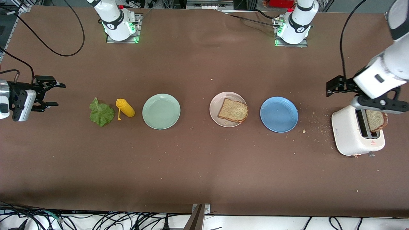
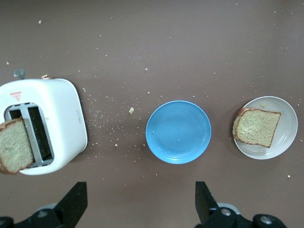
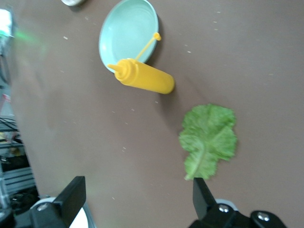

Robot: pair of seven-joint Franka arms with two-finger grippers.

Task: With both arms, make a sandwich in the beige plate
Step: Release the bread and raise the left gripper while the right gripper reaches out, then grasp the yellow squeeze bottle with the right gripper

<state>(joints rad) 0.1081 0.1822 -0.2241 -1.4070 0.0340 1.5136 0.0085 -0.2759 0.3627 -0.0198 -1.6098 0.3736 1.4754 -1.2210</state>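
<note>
One bread slice is seen on the beige plate. Left gripper and right gripper fingers are spread wide, empty. The lettuce stem shows from the front and the right wrist, somewhat blurred.

Glossy white arms, dark grey joints, black two-finger grippers

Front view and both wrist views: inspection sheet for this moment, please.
Surface: brown table, crumbs near the toaster.
Job's things: beige plate holds one bread slice; second slice stands in the toaster slot; lettuce leaf lies on the table.
Clutter: yellow squeeze bottle lying down; mint-green plate and blue plate, nothing on either.
Grippers: left pincer open beside the toaster; right pincer open near the lettuce leaf.
Cables: black cables on the table's edge at the right arm's end.
Surroundings: more cables below the table's near edge.
</note>
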